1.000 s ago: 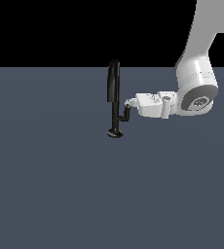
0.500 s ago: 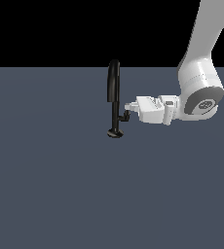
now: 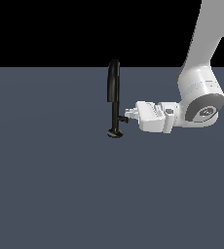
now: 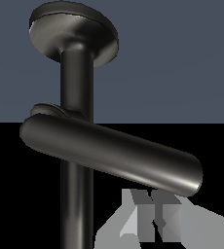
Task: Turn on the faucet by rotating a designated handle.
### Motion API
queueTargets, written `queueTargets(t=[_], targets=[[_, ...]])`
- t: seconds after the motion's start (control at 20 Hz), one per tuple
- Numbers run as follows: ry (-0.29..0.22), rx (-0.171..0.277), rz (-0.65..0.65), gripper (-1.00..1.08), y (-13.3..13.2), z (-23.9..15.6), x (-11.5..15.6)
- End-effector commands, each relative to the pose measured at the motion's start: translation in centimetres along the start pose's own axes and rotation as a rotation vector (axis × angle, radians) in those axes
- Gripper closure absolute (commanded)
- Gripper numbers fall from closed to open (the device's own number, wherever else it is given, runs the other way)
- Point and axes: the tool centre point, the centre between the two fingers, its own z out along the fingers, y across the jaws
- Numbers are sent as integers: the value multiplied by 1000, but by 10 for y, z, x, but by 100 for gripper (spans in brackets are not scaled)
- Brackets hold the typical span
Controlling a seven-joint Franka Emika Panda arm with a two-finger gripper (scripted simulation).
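Exterior view: the faucet is seen upright on the surface, its handle branching beside the stem. The gripper is pressed against it (jaw width cannot be told). Likely mid-rotation; a downward push seems needed next.

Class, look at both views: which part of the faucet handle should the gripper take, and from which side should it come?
Take the handle near its free end, away from the stem, since that probably gives the most leverage. Come in sideways from the exterior view's right, where the gripper already sits level with it; the spout arches well above, out of the way.
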Motion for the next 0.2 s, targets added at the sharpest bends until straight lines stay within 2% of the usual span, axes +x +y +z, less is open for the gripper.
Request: queueTargets(t=[0.0, 0.15], targets=[[1, 2, 34, 108, 15, 0, 33], [1, 2, 39, 108, 21, 0, 47]])
